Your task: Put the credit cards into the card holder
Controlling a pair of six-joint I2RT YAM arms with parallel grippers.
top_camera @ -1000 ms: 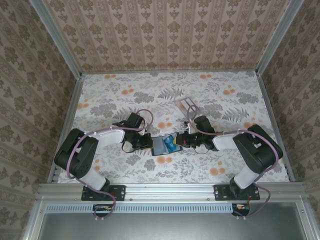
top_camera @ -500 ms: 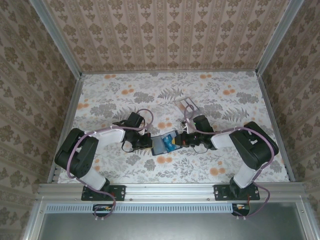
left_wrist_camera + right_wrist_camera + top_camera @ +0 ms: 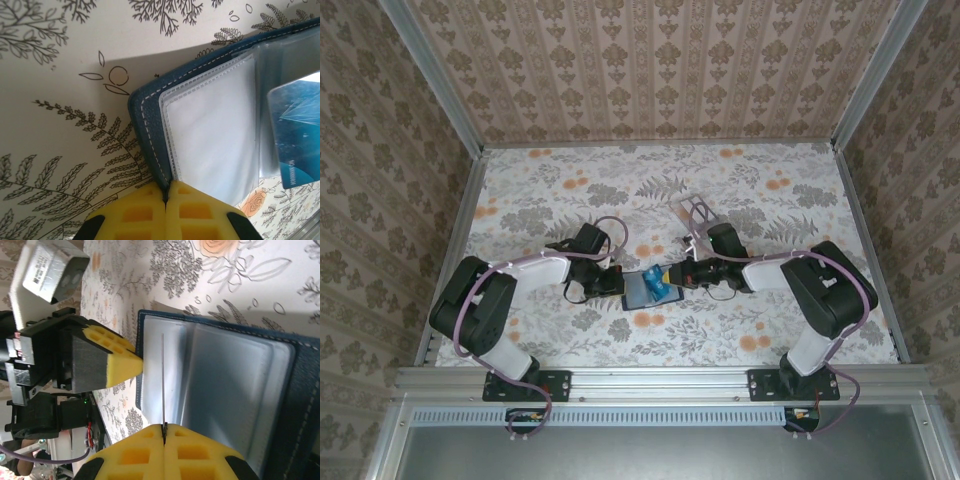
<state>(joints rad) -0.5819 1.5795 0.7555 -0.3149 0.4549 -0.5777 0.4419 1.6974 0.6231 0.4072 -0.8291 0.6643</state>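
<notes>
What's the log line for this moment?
left pincer shut on holder | right pincer shut on card | holder open, card over it

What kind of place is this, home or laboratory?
Probably a robot test cell: wallpapered panels in an aluminium frame, a floral table, and a left arm and right arm bolted to a rail.

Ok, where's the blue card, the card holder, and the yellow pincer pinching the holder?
card holder (image 3: pixel 145 120), left wrist view, on its stitched navy edge.
blue card (image 3: pixel 300 150), left wrist view, on its printed face.
left pincer (image 3: pixel 167 194), left wrist view, between its yellow fingertips.
</notes>
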